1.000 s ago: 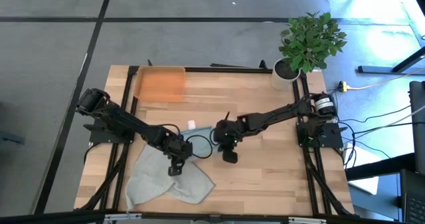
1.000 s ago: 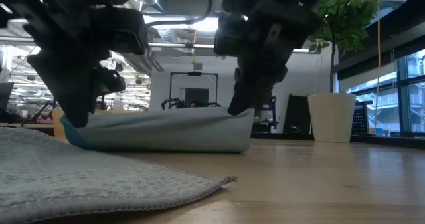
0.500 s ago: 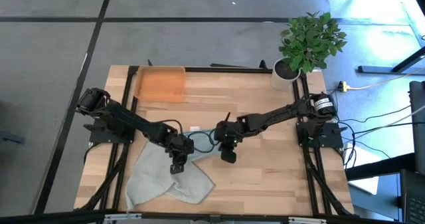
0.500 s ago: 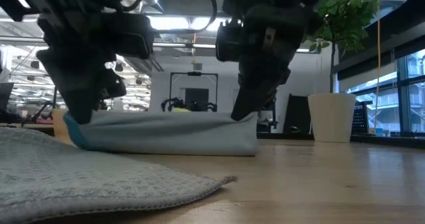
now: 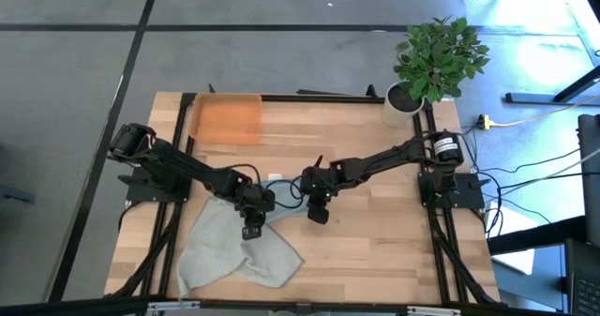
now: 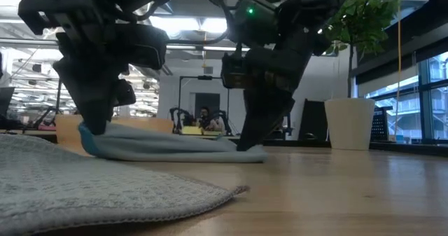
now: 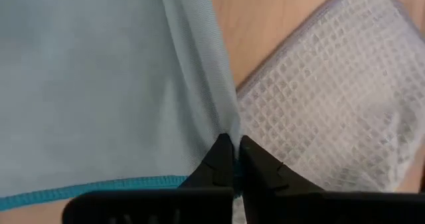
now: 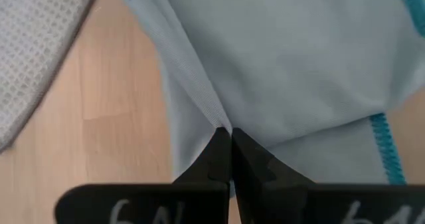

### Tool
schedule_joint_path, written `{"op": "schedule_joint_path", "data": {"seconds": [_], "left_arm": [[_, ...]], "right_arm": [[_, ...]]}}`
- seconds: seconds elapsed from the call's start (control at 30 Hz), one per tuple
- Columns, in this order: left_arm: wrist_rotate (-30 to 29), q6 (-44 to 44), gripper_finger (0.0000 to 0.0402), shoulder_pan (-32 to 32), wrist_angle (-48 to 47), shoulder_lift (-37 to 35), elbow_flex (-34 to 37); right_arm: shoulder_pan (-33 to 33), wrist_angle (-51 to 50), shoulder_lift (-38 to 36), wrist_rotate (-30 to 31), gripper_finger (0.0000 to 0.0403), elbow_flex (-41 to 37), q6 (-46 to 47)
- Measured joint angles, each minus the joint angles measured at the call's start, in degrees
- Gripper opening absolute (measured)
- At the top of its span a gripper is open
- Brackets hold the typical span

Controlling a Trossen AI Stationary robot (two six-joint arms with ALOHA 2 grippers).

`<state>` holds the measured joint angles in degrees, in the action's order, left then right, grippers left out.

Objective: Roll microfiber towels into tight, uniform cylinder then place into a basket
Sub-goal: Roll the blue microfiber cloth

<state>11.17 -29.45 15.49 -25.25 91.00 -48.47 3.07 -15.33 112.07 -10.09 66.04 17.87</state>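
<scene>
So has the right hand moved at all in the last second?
Yes. In the high view the right hand, pinching the teal-blue towel, has shifted slightly toward the orange basket and the table's far edge.

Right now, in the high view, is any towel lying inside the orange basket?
No, the orange basket holds nothing; both towels lie on the wood nearer the arms.

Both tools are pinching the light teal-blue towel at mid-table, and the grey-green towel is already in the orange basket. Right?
Not quite. The grey-green towel lies flat on the table's near edge, not in the orange basket, as the high view shows. The left tool and right tool do each pinch the teal-blue towel.
</scene>
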Motion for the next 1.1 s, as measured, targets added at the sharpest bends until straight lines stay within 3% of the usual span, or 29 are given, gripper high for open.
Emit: {"op": "schedule_joint_path", "data": {"seconds": [0.23,0.6,0.87,1.1], "left_arm": [[-8.22,-1.72,0.0000,0.11,-0.84,0.00,0.09],[-8.42,-3.42,0.0000,-0.37,-0.28,0.00,0.02],[-12.93,-4.58,0.0000,-0.39,-0.54,0.00,-0.24],[-16.86,-1.95,0.0000,-0.39,-7.00,0.00,-6.04]], "right_arm": [[-0.07,-1.17,0.00,0.79,0.0004,-0.09,-0.01],[-0.04,-1.19,0.00,0.76,0.0004,-0.09,-0.25],[-0.04,-1.46,0.00,0.69,0.0004,-0.09,-0.33],[-0.04,-1.58,0.00,0.57,0.0004,-0.09,-0.36]]}}
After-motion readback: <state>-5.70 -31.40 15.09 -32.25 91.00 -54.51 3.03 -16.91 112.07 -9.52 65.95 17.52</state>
